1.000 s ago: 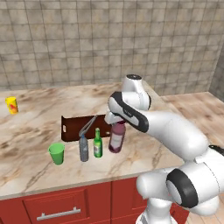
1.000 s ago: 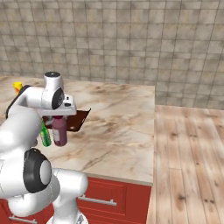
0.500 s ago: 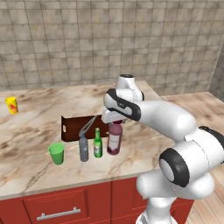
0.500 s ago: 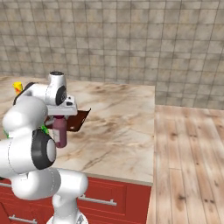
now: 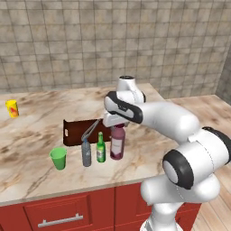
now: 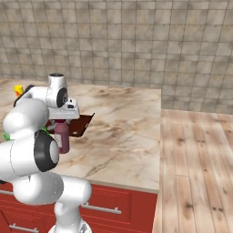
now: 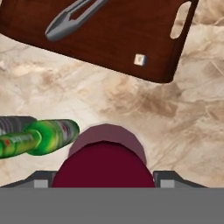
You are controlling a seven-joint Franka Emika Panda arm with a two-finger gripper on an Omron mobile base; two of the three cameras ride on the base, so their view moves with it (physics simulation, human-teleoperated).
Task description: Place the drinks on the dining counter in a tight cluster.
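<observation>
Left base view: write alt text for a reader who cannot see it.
The white robot arm's gripper is closed on the dark-red cap of a maroon juice bottle on a marbled counter. A green glass bottle and slim grey bottle stand close beside it, then a green cup; a dark board lies behind.

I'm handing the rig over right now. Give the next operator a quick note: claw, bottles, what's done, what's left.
Claw: closed on the dark-red cap of the maroon juice bottle; still gripping it.
Bottles: the maroon one, the green glass bottle and the slim grey bottle stand upright in a close row on the dining counter, in front of the brown board.
Done: the cluster looks formed.
Left: probably finish setting the maroon bottle down, open the claw, then lift it straight up without knocking the bottles.
</observation>
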